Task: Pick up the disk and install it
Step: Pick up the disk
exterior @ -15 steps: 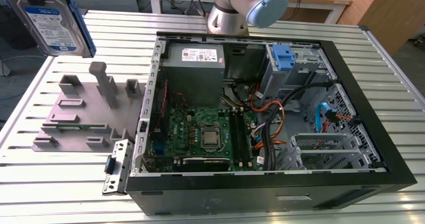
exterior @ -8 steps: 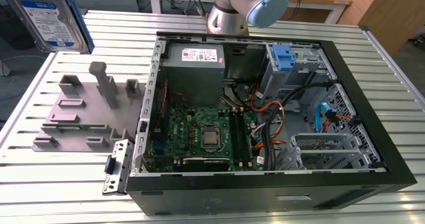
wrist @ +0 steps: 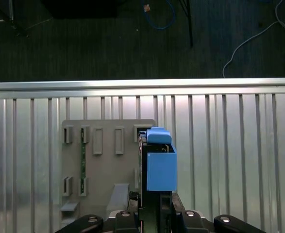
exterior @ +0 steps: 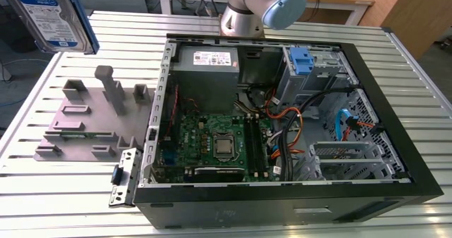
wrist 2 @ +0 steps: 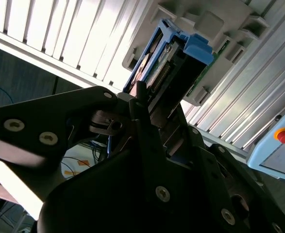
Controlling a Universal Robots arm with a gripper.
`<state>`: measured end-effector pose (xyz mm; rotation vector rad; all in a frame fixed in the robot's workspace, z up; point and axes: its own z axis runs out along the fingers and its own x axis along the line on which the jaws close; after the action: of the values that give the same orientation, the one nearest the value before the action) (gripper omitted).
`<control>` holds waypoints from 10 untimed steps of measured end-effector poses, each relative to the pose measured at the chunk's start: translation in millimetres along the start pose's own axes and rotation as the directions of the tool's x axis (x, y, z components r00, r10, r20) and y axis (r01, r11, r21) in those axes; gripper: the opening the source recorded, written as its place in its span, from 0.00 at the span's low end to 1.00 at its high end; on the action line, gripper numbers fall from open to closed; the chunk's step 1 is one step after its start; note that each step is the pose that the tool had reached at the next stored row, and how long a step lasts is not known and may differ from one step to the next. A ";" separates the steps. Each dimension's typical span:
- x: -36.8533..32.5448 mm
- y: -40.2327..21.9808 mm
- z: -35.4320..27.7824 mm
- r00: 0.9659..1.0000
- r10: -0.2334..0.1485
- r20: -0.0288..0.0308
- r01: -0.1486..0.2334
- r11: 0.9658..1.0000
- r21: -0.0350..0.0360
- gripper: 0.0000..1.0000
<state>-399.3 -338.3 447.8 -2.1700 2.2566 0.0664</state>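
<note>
The disk (exterior: 51, 17), a silver hard drive with a blue-and-white label and a blue carrier bracket, hangs in the air at the exterior view's upper left, above the grey fixture (exterior: 84, 124). In the first wrist view the disk (wrist: 160, 165) shows edge-on over the fixture (wrist: 103, 165). My gripper (wrist: 154, 206) is shut on it, with the black fingers clamping its upper end. In the second wrist view the disk (wrist 2: 174, 63) sticks out beyond the gripper (wrist 2: 154, 121) toward the slatted table. The open computer case (exterior: 385, 116) lies on the exterior view's right.
Inside the case are a grey power supply (exterior: 208, 63), a motherboard (exterior: 215, 143), cables, and a metal bay with a blue latch (exterior: 302, 63). The arm's base (exterior: 261, 8) stands behind the case. The slatted table edge (wrist: 142, 86) borders dark floor.
</note>
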 end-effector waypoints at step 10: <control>-0.1 0.0 -2.0 1.000 0.000 0.000 0.000 1.000 0.000 0.35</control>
<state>-399.3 -338.3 449.8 -2.1702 2.2567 0.0665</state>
